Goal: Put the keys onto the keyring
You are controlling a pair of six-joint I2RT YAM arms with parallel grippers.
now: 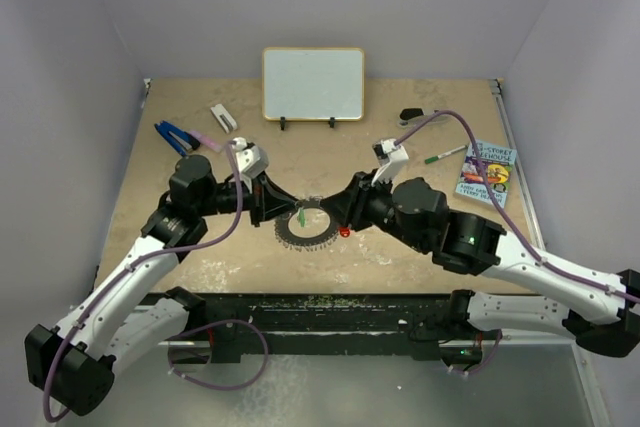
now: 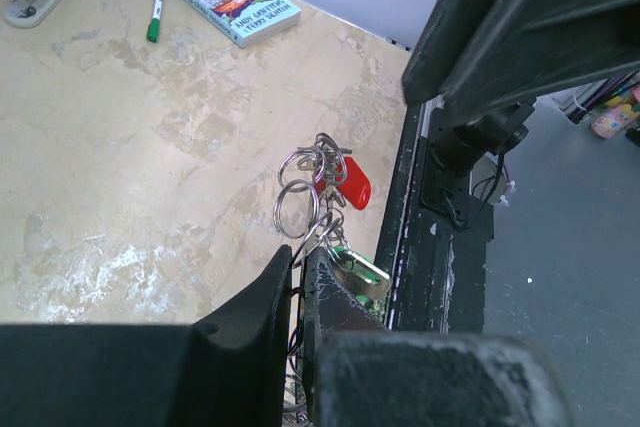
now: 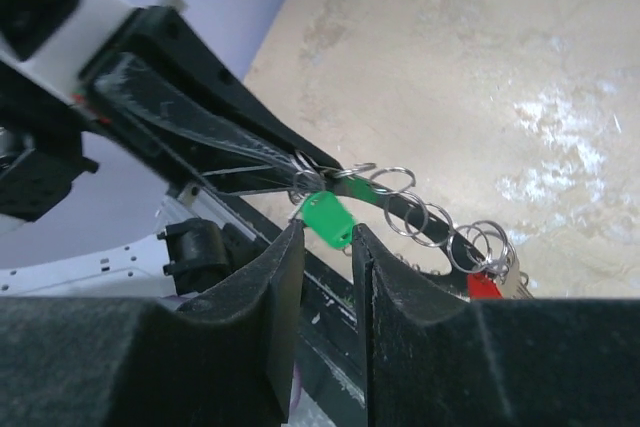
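Currently, the left gripper (image 2: 300, 259) is fully closed, its fingertips pinching the rim of the keyring (image 1: 310, 244). The keyring is held up above the table (image 1: 200, 247) between the two grippers. The green key (image 3: 327, 217) hangs from the ring just beside the left fingertips. The red key (image 2: 354, 187) sits on the ring's right side among small wire loops. The right gripper (image 3: 328, 237) has its fingers parted by a narrow gap, with the green key's head at the mouth of that gap; contact with either finger cannot be determined. Farther right, a pen (image 1: 440, 156) and a book (image 1: 486, 172) lie well apart from the ring.
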